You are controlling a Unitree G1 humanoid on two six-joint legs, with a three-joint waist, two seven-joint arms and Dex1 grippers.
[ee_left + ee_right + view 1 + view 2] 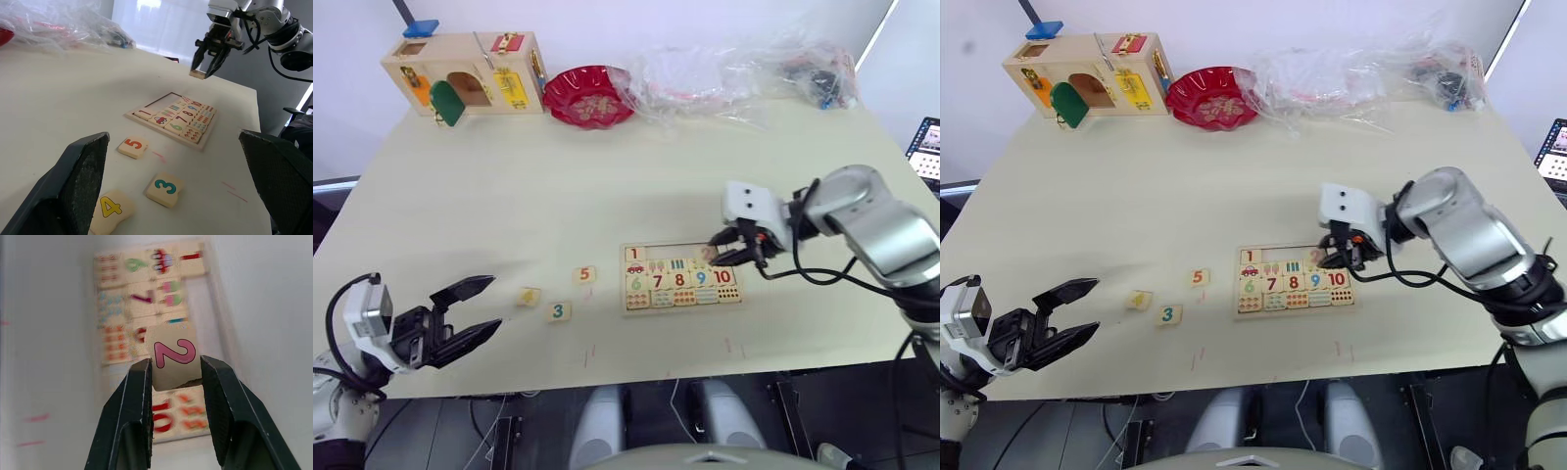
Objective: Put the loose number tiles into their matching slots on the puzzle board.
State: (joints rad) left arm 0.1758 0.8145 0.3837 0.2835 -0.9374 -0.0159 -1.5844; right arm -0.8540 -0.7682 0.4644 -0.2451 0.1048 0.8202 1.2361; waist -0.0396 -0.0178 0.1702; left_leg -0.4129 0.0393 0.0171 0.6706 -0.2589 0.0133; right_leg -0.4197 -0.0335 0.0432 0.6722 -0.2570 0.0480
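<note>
1. I see a pale table (509,196) from the head camera, with the puzzle board (680,278) lying flat a little right of centre, toward the near edge.
2. My right gripper (172,377) hangs above the board's far right part, its two black fingers clamped on the tile 2 (175,358), which shows a pink numeral in the wrist camera.
3. From the left wrist camera the held tile sits clear above the board, not touching it.
4. The board's top row holds the tile 1 (634,255) at its left end; the rest of that row looks like an open slot strip (680,251), partly hidden by my gripper.
5. Below that run a row of small pictures, then the numerals 6 to 10, then a row of counting dots.
6. Three loose tiles lie on the table at about nine o'clock from the board: the tile 5 (584,275) nearest it, the tile 3 (560,311) closer to me, and the tile 4 (530,296) further left.
7. My left gripper (475,308) hovers over the near left edge of the table with its fingers spread wide and nothing in them, pointing toward the tile 4.
8. At the far edge, around eleven to one o'clock, stand a wooden latch box (465,73), a red dish (588,96) and crumpled plastic bags (734,73).
</note>
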